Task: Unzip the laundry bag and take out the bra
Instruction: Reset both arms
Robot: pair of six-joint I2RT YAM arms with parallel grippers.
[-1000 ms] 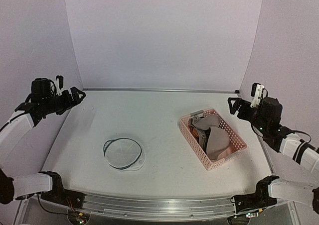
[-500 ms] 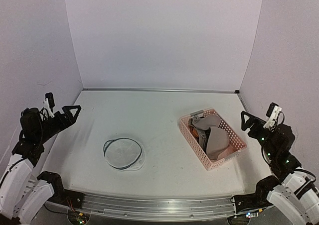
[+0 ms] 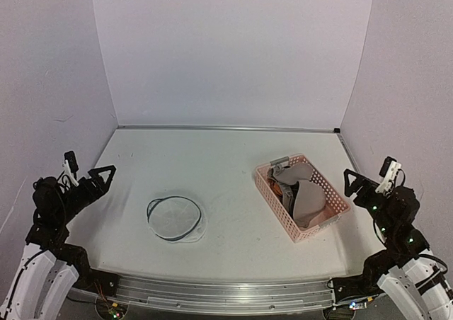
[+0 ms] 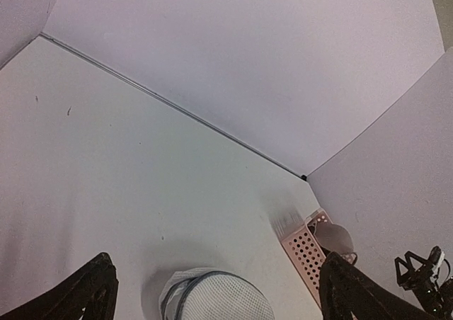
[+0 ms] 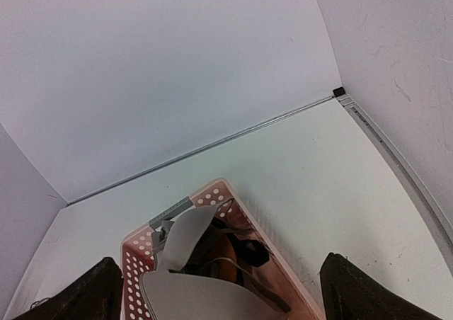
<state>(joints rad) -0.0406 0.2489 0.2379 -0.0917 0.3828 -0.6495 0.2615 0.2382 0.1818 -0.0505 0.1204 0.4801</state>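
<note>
Left of centre in my overhead view, the laundry bag reads as fine white translucent mesh cloth with a dark rim. At the right, the bra looks like soft matt fabric, lying in a smooth pink perforated plastic basket. The counter is smooth, matt white.

Laundry bag on table, left of basket; bra in basket.

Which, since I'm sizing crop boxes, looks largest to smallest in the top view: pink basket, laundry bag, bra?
1. The pink basket, clearly largest.
2. The laundry bag, lying flat, and the bra, bunched inside the basket: they look about alike, so I won't rank them.
</note>
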